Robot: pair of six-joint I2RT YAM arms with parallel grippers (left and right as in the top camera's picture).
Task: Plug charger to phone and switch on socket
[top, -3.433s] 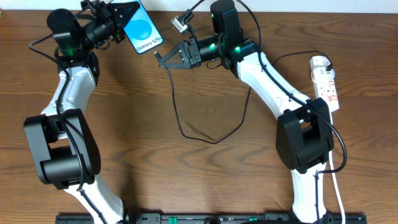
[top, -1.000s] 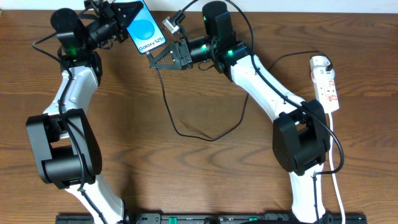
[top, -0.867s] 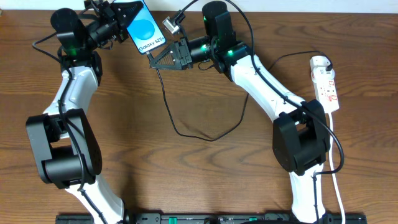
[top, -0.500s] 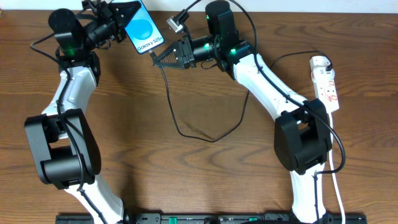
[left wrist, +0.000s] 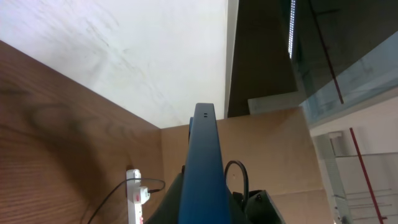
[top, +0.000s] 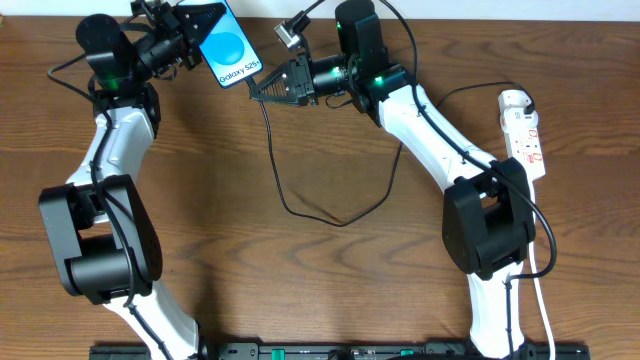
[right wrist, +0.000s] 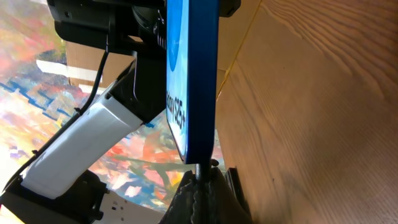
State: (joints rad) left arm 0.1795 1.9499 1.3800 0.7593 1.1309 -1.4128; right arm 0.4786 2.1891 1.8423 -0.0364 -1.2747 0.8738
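Gripped phone point(top: 230, 45) in clenched left claw point(top: 190, 35) above far-left corner of counter point(top: 350, 290). Pinched charger point(top: 290, 205) plug in right claw point(top: 262, 90), right at phone's lower edge. Risked missing port if tilted: could scrape, jam, or shove phone loose. Not yet switched socket point(top: 525, 135) at right edge.

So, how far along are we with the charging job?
Done: left gripper holds the phone raised; right gripper grips the charger plug. In hand: plug tip meets the phone's bottom edge; seating unclear. Left: switching on the socket, far right, no gripper near.
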